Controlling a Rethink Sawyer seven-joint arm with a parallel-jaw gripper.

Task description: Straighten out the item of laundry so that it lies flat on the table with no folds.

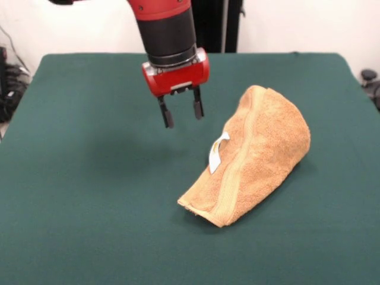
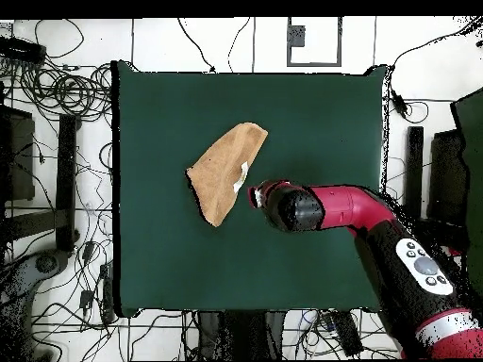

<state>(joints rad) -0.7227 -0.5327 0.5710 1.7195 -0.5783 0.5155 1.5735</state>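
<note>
The tan-orange terry towel (image 1: 252, 157) lies folded over on itself on the dark green table (image 1: 77, 208), right of centre in the front view. Its woven band runs along the folded hem and its white care tag (image 1: 216, 153) sticks out on the left side. My gripper (image 1: 181, 113) hangs above the table, just left of the towel's far end, open and empty, not touching the cloth. In the overhead view the towel (image 2: 226, 172) lies left of centre and the gripper (image 2: 257, 196) sits just right of it.
The green table (image 2: 311, 113) stretches well beyond the towel on all sides. Cables and stands (image 2: 57, 141) lie on the floor around the table. The red arm (image 2: 368, 212) reaches in from the lower right of the overhead view.
</note>
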